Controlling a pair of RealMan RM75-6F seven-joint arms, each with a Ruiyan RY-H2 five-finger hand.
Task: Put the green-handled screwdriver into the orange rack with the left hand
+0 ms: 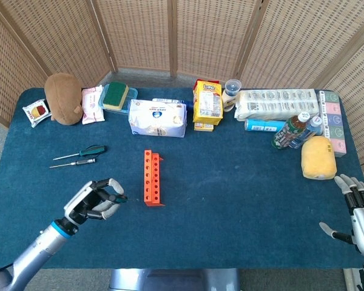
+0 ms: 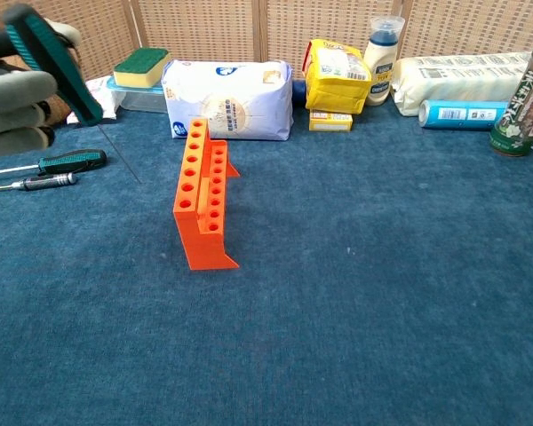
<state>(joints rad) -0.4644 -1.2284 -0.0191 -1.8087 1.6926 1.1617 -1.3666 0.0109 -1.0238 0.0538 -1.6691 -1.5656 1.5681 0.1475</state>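
My left hand (image 1: 96, 201) grips a green-handled screwdriver (image 2: 58, 64), raised above the table left of the orange rack (image 1: 151, 177). In the chest view the left hand (image 2: 16, 89) shows at the top left, and the tool's thin shaft slants down and right, its tip short of the orange rack (image 2: 202, 195). The rack's holes look empty. My right hand (image 1: 359, 213) hangs at the table's front right edge, fingers spread, holding nothing.
Two more screwdrivers lie on the blue cloth at the left: one with a green-black handle (image 1: 90, 150) and a smaller one (image 1: 79, 162). Along the back stand a plush toy (image 1: 63, 97), a sponge box (image 1: 116, 97), a white pack (image 1: 158, 117) and yellow boxes (image 1: 207, 104).
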